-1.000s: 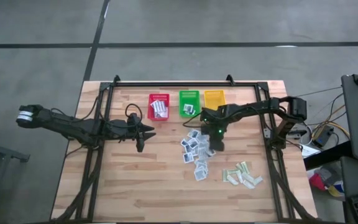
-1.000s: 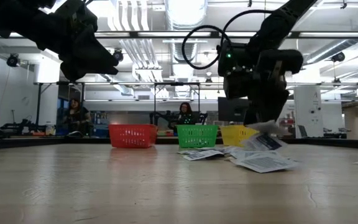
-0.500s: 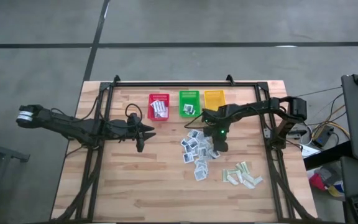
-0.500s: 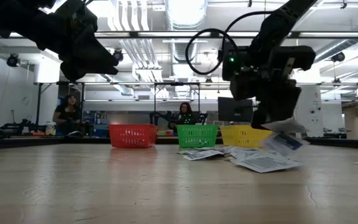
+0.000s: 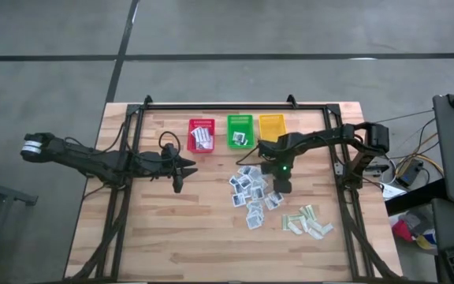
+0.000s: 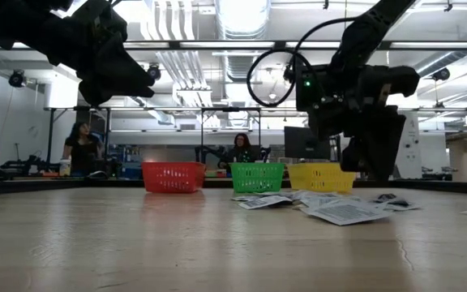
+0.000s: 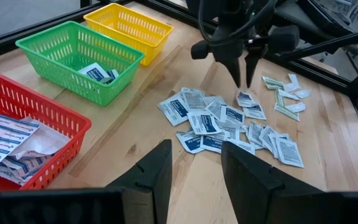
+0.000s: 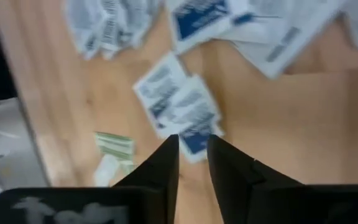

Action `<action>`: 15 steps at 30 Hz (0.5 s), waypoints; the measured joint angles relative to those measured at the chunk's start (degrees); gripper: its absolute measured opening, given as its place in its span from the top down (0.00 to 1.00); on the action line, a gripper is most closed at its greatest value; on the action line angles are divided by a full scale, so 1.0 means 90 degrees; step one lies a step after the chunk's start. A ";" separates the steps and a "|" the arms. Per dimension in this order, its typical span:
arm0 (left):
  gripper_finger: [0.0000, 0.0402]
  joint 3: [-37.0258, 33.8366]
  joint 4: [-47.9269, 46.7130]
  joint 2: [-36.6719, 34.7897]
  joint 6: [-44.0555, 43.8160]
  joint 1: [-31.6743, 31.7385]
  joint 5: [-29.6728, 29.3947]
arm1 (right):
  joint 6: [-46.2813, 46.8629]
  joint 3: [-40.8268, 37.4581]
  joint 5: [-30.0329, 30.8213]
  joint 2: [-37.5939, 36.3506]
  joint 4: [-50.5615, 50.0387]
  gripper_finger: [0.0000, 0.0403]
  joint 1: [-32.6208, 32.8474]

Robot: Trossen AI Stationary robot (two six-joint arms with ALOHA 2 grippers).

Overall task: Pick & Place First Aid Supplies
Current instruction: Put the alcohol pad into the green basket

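- High view: my right gripper hangs over the right side of the packet pile, mid-desk, well short of the baskets at the far edge. Left gripper waits left of centre.
- Low view: the packet that hung from the right gripper half a second ago is gone; two overlapping packets lie on the desk below it.
- Left wrist view: left fingers partly open, empty. Right fingers narrowly parted, nothing between.
- Right wrist view: slim gap, packets lie loose on the wood.
- My read: it was released before reaching a basket, so I need a re-grasp.
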 joint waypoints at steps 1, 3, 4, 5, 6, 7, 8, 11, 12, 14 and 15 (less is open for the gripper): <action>0.67 0.0001 0.0000 0.0001 0.0000 -0.0002 0.0000 | 0.0001 -0.0003 0.0091 0.0000 -0.0020 0.78 0.0000; 0.67 0.0000 0.0000 0.0000 -0.0005 -0.0002 0.0002 | -0.0013 -0.0005 0.0199 0.0000 -0.0076 0.76 0.0002; 0.67 0.0000 0.0000 0.0000 -0.0005 0.0000 0.0002 | -0.0018 -0.0006 0.0238 0.0000 -0.0088 0.76 0.0003; 0.67 0.0001 0.0000 0.0002 -0.0007 -0.0002 -0.0001 | -0.0009 -0.0006 0.0308 0.0000 -0.0101 0.75 0.0006; 0.67 0.0000 0.0000 0.0002 -0.0007 -0.0001 -0.0001 | -0.0001 -0.0009 0.0347 0.0000 -0.0111 0.75 0.0007; 0.67 0.0001 0.0000 0.0002 -0.0007 -0.0002 -0.0001 | -0.0001 -0.0011 0.0365 0.0000 -0.0114 0.74 0.0005; 0.67 0.0001 -0.0001 0.0002 -0.0010 -0.0001 -0.0001 | -0.0001 -0.0013 0.0367 0.0000 -0.0114 0.73 0.0005; 0.67 0.0000 0.0000 0.0002 -0.0010 0.0000 -0.0001 | 0.0003 -0.0016 0.0411 0.0000 -0.0112 0.71 0.0041; 0.67 0.0000 -0.0001 0.0000 -0.0010 -0.0001 -0.0001 | 0.0004 -0.0015 0.0483 0.0000 -0.0110 0.70 0.0079; 0.67 0.0001 0.0000 0.0001 -0.0012 -0.0001 0.0001 | -0.0004 -0.0016 0.0567 0.0000 -0.0110 0.68 0.0168; 0.67 0.0000 0.0000 0.0002 -0.0012 -0.0001 0.0000 | -0.0013 -0.0016 0.0633 0.0000 -0.0102 0.67 0.0223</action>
